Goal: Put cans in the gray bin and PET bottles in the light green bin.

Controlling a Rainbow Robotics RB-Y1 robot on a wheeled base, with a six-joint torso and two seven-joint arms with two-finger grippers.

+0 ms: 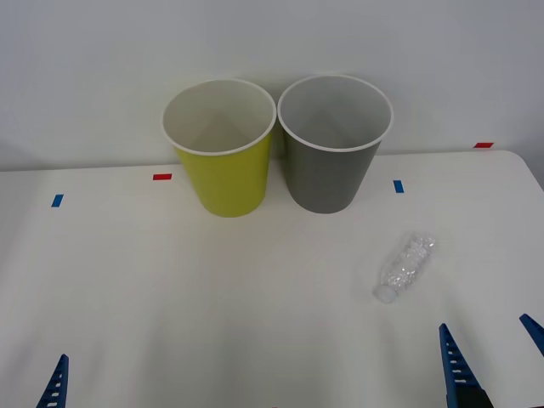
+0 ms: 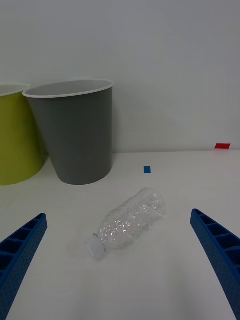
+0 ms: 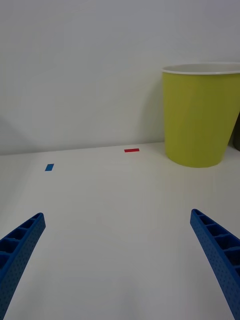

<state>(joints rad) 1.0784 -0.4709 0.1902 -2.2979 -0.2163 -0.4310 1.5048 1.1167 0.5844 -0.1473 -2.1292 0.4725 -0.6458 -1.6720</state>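
The right claw (image 1: 491,348) is raised above the near edge of the tabletop (image 1: 212,297) with its two blue fingers (image 2: 220,250) spread wide and nothing between them. Just beyond it and a little toward the left arm's side, the bottle (image 1: 405,267) lies on its side on the bare surface, whitish cap (image 2: 96,247) pointing back toward the claw, with clear room all round it. Farther out stands the gray bin (image 1: 333,144), upright and open-topped, and beside it, rims nearly touching, the green bin (image 1: 221,149). Both stand near the far edge by the wall. A blue tape mark (image 1: 398,186) lies between the bottle and the gray bin's right side, a red mark (image 1: 483,145) at the far right edge. The left claw (image 3: 120,265) waits at the near left edge, fingers also released, open tabletop ahead of it up to the green bin.
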